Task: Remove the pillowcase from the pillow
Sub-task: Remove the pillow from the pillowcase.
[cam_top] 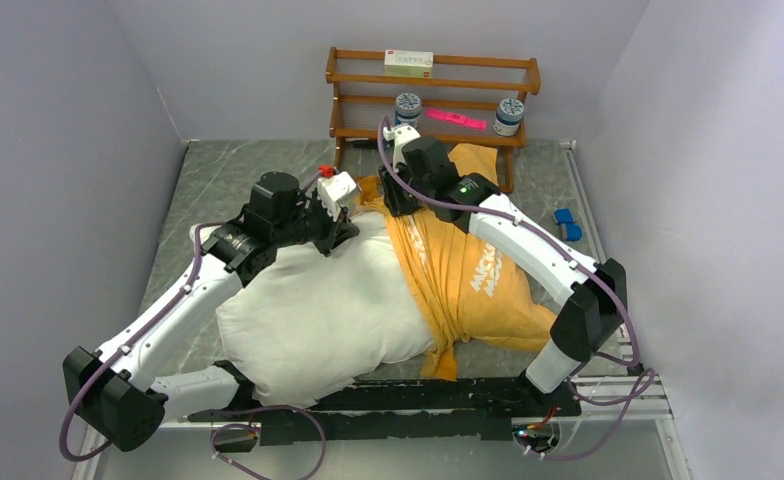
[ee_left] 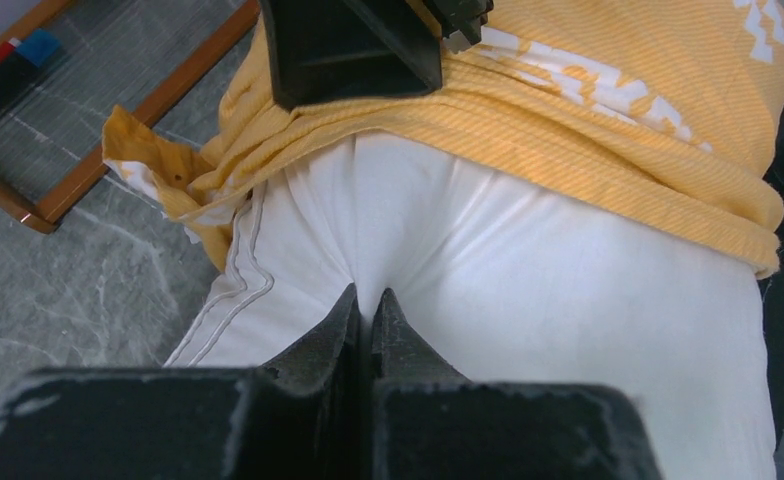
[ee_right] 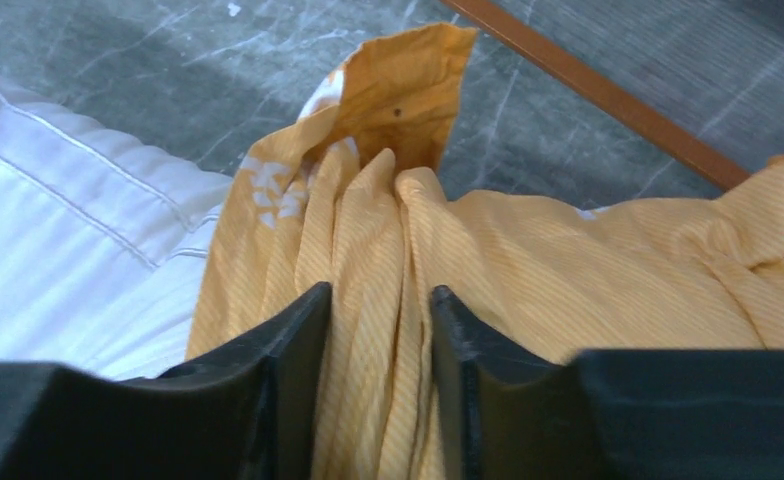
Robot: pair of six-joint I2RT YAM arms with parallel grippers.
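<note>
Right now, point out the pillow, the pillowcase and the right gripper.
pillow (cam_top: 318, 310): top view, bare white middle.
pillowcase (cam_top: 458, 270): top view, bunched orange cloth beside the lettering.
right gripper (ee_right: 378, 300): right wrist view, between its fingertips, on a cloth fold.
</note>
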